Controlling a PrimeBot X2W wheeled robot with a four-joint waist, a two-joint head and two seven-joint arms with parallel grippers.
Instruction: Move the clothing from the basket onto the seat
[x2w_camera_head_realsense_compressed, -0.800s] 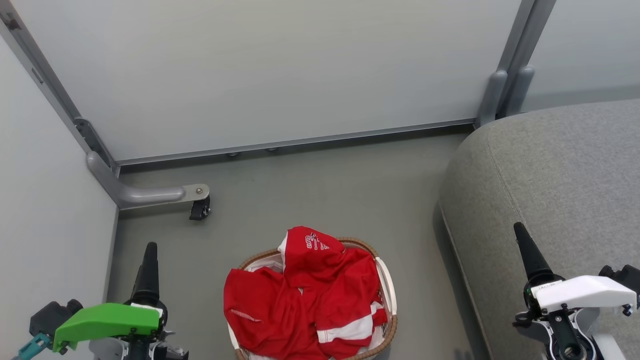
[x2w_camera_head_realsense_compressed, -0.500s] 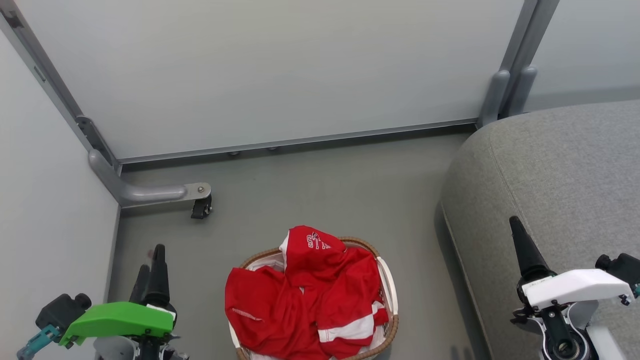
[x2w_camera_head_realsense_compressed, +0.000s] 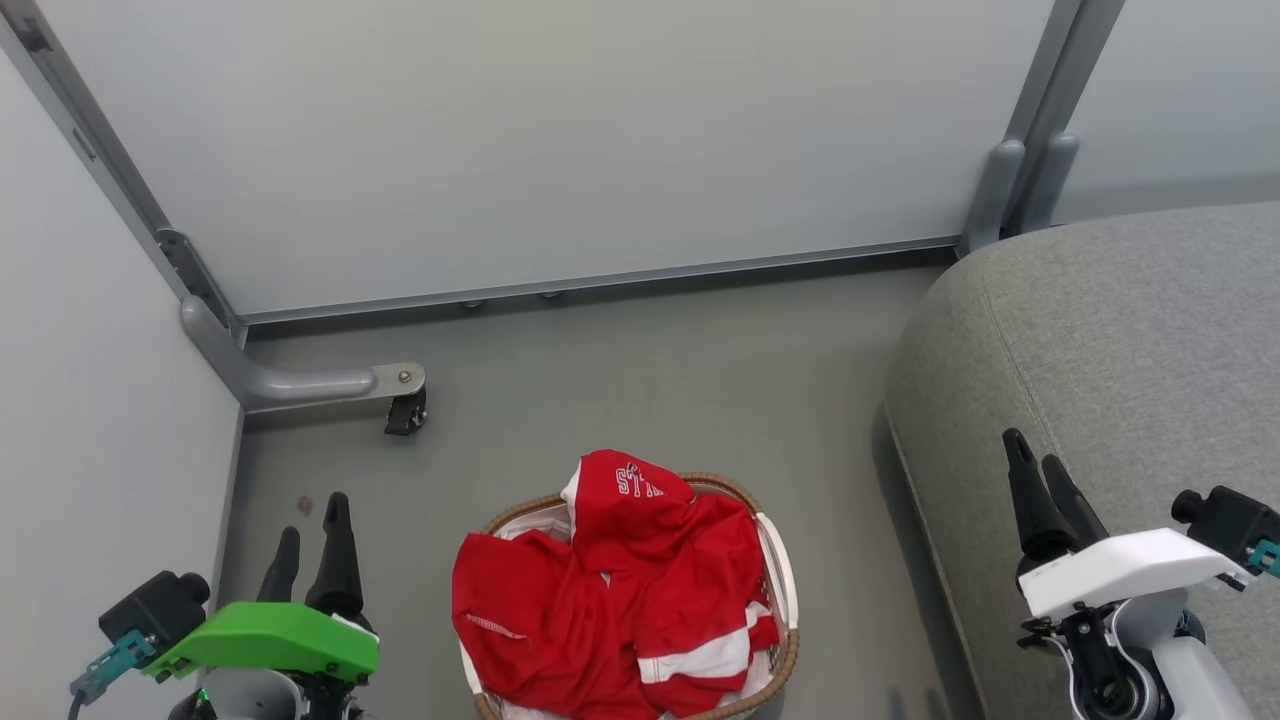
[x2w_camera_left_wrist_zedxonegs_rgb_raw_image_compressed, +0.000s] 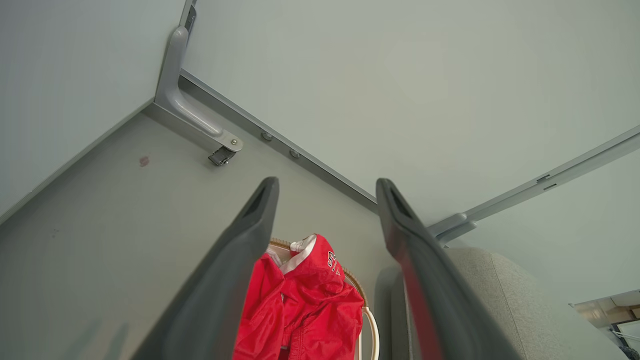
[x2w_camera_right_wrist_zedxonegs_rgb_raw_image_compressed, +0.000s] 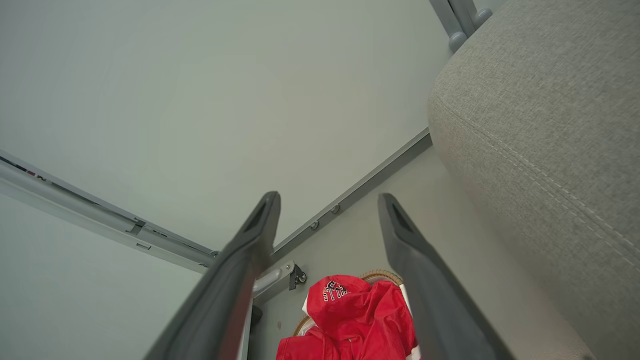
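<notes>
Red clothing (x2w_camera_head_realsense_compressed: 620, 590) lies heaped in the basket (x2w_camera_head_realsense_compressed: 788, 600), which stands on the grey floor (x2w_camera_head_realsense_compressed: 620, 390) between the two arms. The seat (x2w_camera_head_realsense_compressed: 1120, 350) is near, on its right side. Nothing lies on the seat yet, so I judge the task is at its first step, the reach. The left gripper (x2w_camera_head_realsense_compressed: 312, 520) hovers over the floor beside the basket, fingers spread apart and empty. The right gripper (x2w_camera_head_realsense_compressed: 1030, 450) hangs over the seat edge, also parted and holding nothing. How many garments make the heap I cannot tell. Next, one gripper should probably descend to the raised fold with white lettering and close on it.
</notes>
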